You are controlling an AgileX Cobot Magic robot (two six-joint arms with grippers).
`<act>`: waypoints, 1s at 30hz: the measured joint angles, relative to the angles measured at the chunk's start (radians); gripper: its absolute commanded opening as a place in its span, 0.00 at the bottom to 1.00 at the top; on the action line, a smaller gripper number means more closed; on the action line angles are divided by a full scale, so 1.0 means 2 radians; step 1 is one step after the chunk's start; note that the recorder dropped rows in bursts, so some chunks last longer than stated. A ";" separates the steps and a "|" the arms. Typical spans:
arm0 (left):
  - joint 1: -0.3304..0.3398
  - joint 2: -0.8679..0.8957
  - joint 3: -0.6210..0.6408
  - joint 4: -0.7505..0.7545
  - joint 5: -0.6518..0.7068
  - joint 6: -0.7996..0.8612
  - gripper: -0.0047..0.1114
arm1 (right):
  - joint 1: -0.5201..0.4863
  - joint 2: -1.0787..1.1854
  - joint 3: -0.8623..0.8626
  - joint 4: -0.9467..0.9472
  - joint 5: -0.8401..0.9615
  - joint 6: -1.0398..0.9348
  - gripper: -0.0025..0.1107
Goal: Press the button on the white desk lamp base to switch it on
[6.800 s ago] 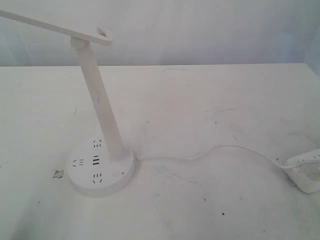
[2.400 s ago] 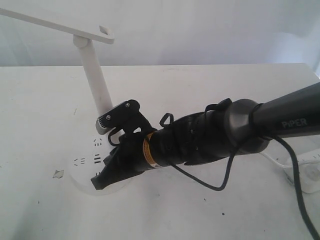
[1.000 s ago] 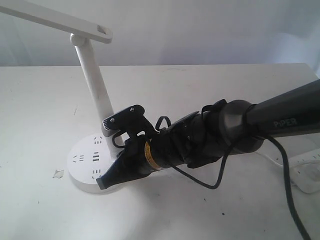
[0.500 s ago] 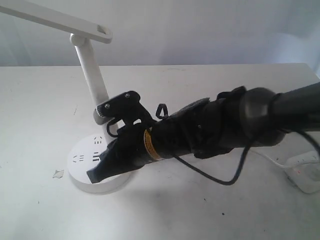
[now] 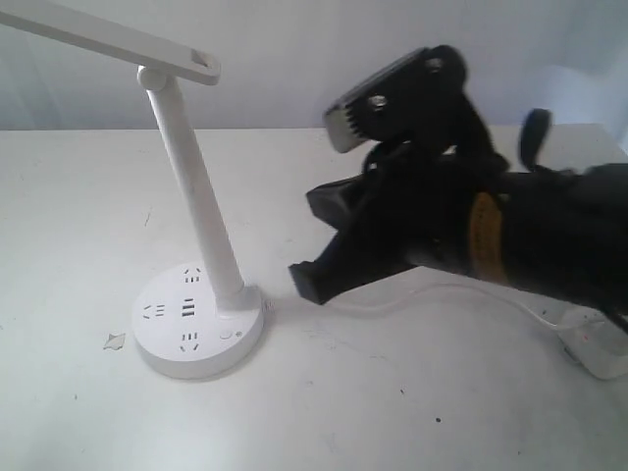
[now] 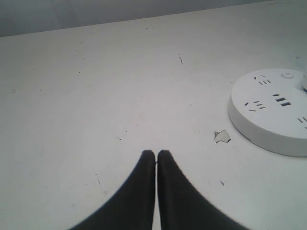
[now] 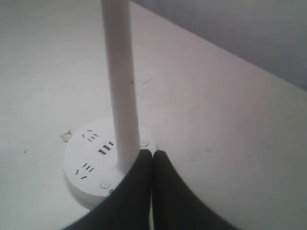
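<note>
the button (image 5: 228, 335) sits flush on the white desk lamp base (image 5: 162, 345), at about 4 o'clock from the disc's middle, just beside the foot of the slanted stem (image 5: 194, 191). the base stands on a white table (image 5: 392, 422), scuffed and flecked with dark marks. a small paper-like chip (image 5: 116, 341) lies just beside the base at 9 o'clock. a thin cord (image 5: 365, 307) runs toward 3 o'clock to a power strip (image 5: 599, 351). the right gripper (image 5: 304, 282) hangs in the air at 2 o'clock from the base, apart from it, its fingers pressed together on nothing. the left gripper (image 6: 156, 154) is likewise pinched closed and empty, over the table near the base. behind the table is a plain pale wall (image 5: 392, 59).
</note>
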 measured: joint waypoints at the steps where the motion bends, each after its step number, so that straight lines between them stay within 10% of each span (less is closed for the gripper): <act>1: 0.000 0.000 0.000 0.000 0.000 0.000 0.05 | 0.000 -0.023 0.012 0.000 0.005 0.000 0.02; 9: 0.000 0.000 0.000 0.000 0.000 0.000 0.05 | 0.000 -0.083 0.063 0.008 -0.009 0.000 0.02; 30: 0.000 0.000 0.000 0.000 0.000 0.000 0.05 | 0.000 0.315 -0.072 0.278 -0.200 -0.231 0.02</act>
